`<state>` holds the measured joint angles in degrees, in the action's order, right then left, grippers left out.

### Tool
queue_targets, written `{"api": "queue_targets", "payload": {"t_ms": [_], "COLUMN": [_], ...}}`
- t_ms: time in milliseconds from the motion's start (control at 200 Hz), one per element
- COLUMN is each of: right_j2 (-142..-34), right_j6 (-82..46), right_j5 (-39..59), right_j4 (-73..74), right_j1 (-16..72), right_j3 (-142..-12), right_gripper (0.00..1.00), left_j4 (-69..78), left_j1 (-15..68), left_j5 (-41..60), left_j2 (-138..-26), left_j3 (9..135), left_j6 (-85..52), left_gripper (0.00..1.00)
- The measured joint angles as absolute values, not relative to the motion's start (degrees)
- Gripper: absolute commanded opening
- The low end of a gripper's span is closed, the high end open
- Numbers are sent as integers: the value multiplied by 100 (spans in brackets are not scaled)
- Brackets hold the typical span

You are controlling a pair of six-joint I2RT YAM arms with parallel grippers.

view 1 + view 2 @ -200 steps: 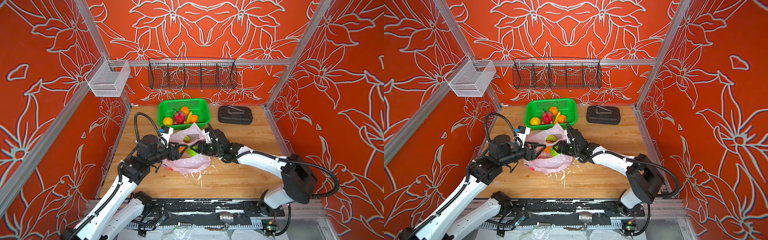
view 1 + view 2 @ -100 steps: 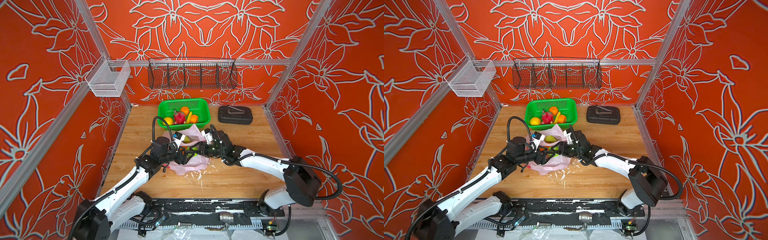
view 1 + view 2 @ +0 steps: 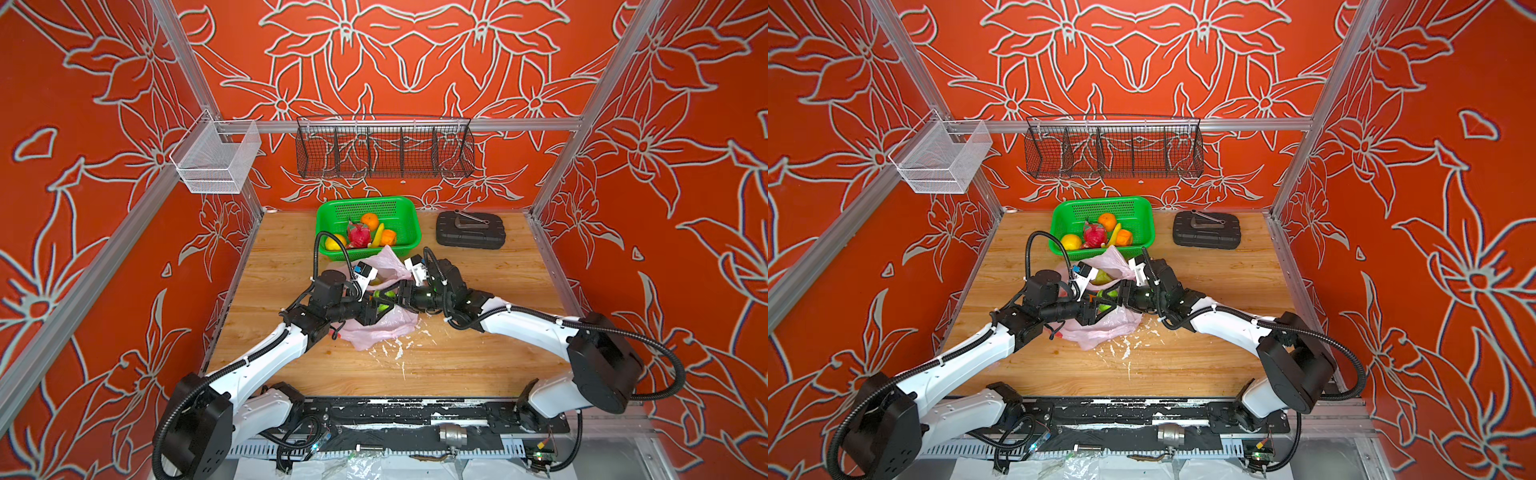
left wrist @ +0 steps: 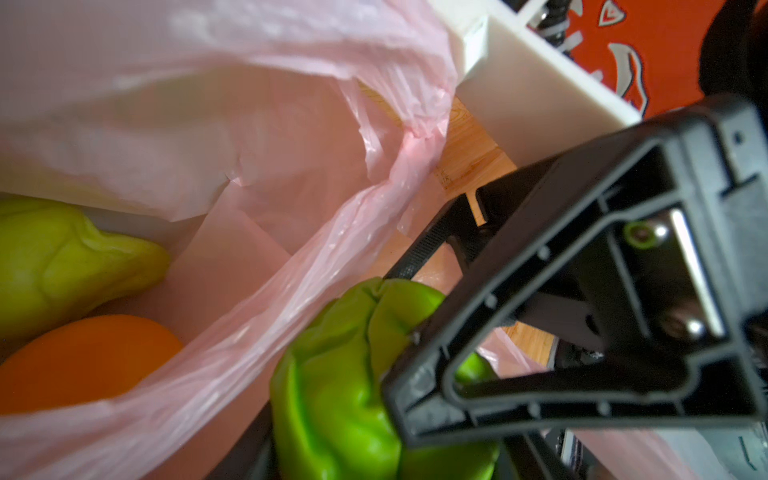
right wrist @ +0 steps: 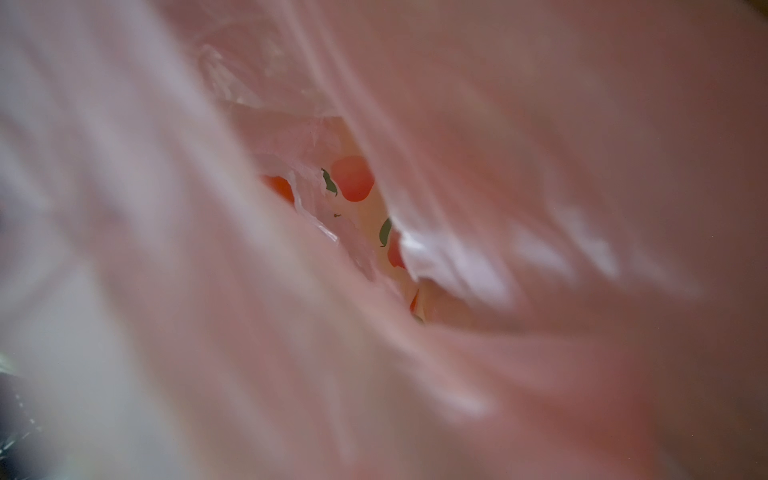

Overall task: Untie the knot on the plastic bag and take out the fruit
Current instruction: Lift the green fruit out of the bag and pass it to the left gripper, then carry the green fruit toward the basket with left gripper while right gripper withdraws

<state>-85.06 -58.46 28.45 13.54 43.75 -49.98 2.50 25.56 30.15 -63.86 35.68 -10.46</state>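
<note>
We count 1 pink bag (image 3: 376, 332), 1 green basket (image 3: 332, 212), 3 oranges (image 3: 369, 220), 1 green bell pepper, 1 pear (image 4: 62, 257), 1 dragon fruit (image 3: 358, 235), 1 yellow fruit (image 3: 334, 242), 1 banana (image 3: 377, 237).

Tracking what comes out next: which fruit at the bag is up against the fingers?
The bright green bell pepper, pressed against a black finger; the yellow-green pear and orange lie behind the bag's pink rim, untouched.
</note>
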Motion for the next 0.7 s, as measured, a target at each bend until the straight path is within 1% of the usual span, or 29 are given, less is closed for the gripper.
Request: {"api": "queue_targets", "payload": {"t_ms": [55,100,265,355,455,515,601,701], "right_j2": [-8464,-8383,-7787,-7448,-7330,-7332,-7332,-7262], "right_j6": [-5850,-5802,-5793,-5776,-5647,-5513,-5336,-5113], "right_j5": [2792,2696,2263,2008,1776,1745,1682,1662], "right_j4": [1236,1074,504,134,-384,-622,-895,-1135], "right_j1": [4375,4377,4202,3946,3754,3747,3752,3758], "right_j3": [-4991,-4982,-4545,-4167,-4042,-4042,-4042,-4040], "right_gripper": [86,89,92,92,87,84,82,81], "left_j4": [167,91,-301,-528,-742,-827,-939,-976], "left_j1": [2556,2558,2598,2724,2836,2864,2873,2880], "left_j5": [2932,2858,2692,2655,2519,2307,1890,1564], "left_j2": [-6386,-6383,-6230,-6007,-5645,-5408,-5214,-5249], "left_j3": [3588,3605,3667,3667,3669,3682,3802,3977], "left_j6": [-1061,-1072,-1140,-1157,-1203,-1234,-1288,-1288], "left_gripper": [51,50,48,48,48,47,47,45]}}
